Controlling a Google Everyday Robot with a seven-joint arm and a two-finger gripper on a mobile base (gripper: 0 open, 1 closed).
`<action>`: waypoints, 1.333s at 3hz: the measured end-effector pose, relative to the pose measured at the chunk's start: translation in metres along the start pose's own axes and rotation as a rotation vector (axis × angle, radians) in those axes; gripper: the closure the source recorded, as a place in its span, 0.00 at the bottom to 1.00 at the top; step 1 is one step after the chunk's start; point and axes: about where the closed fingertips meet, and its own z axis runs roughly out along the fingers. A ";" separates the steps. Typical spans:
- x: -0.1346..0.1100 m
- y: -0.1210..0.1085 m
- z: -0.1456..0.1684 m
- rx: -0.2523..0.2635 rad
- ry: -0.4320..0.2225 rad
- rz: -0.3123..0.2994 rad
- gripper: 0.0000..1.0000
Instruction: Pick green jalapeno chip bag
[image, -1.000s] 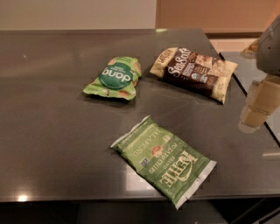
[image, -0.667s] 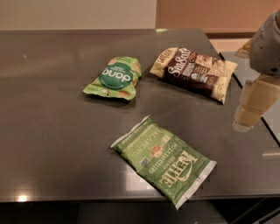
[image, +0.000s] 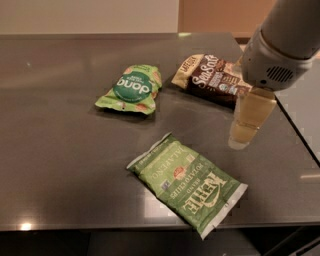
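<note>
Clearly, in the camera view, the green jalapeno chip bag (image: 187, 185), a glossy, crinkled rectangle with white sealed ends, is lying flat and skewed near the counter's front edge. The dark, smooth, reflective counter (image: 60, 150) is also carrying a puffy light-green dang bag (image: 131, 89) toward the back and a brown Sea Salt bag (image: 210, 77) nearer the back right corner. The gripper (image: 243, 131), pale and translucent under a rounded white arm housing (image: 272, 55), is hanging near the right edge, apart from the green bag; it is spread wide open.
</note>
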 end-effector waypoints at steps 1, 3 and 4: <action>-0.030 0.007 0.023 -0.031 -0.020 -0.038 0.00; -0.080 0.032 0.073 -0.111 -0.056 -0.117 0.00; -0.091 0.052 0.096 -0.162 -0.064 -0.140 0.00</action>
